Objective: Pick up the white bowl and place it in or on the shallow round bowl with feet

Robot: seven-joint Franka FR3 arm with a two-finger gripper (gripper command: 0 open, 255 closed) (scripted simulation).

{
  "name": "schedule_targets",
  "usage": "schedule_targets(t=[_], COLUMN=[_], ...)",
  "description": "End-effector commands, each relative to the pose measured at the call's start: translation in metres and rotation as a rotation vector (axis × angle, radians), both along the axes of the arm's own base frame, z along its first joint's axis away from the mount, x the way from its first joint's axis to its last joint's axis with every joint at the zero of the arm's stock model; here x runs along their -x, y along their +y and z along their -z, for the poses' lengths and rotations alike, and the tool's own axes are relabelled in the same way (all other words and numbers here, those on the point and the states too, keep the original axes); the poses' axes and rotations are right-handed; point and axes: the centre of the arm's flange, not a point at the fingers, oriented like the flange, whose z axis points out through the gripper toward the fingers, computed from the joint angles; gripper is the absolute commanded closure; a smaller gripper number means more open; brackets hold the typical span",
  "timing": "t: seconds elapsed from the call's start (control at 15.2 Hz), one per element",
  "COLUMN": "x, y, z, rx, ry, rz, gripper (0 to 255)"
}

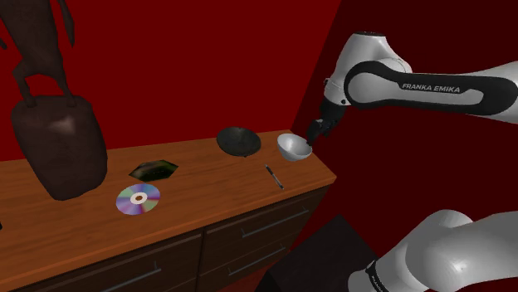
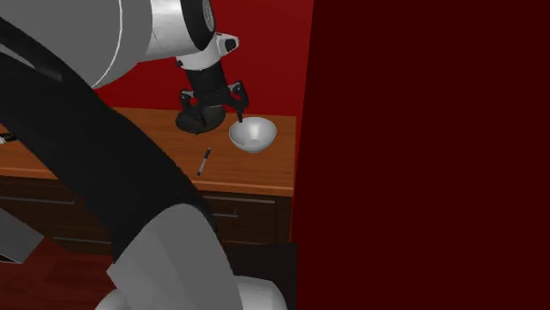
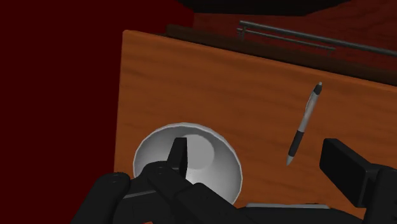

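The pincer [image 3: 261, 153] hangs released over the end of the wood-grained table [image 1: 207, 187]. Both fingers are still above the white bowl [image 3: 213, 159], so the bowl's wall lies below them, unclasped. The white bowl stands upright on the table near its end edge. A grey and black pen [image 3: 303, 124] lies near it. Past the white bowl, toward the shoulder view's left, sits the dark shallow bowl [image 1: 239, 141], near it but apart. Farther along lie a shiny disc [image 1: 138, 200] and a big dark figure [image 1: 58, 149].
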Motion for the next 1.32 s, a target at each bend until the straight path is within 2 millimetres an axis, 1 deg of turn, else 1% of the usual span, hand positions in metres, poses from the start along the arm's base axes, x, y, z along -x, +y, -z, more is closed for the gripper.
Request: schedule_targets(t=[0.0, 0.46, 0.53, 0.99, 1.06, 1.25], x=[-0.026, -0.107, -0.114, -0.114, -0.114, -0.114], y=[0.003, 0.01, 0.011, 0.008, 0.007, 0.007], z=[0.016, 0.067, 0.072, 0.109, 0.112, 0.112], rx=[-0.003, -0.01, -0.01, -0.01, -0.01, -0.01], ry=[0.009, 0.04, 0.043, 0.043, 0.043, 0.043], rz=[-0.004, -0.016, -0.017, -0.017, -0.017, -0.017], gripper=[0, 0, 0, 0, 0, 0])
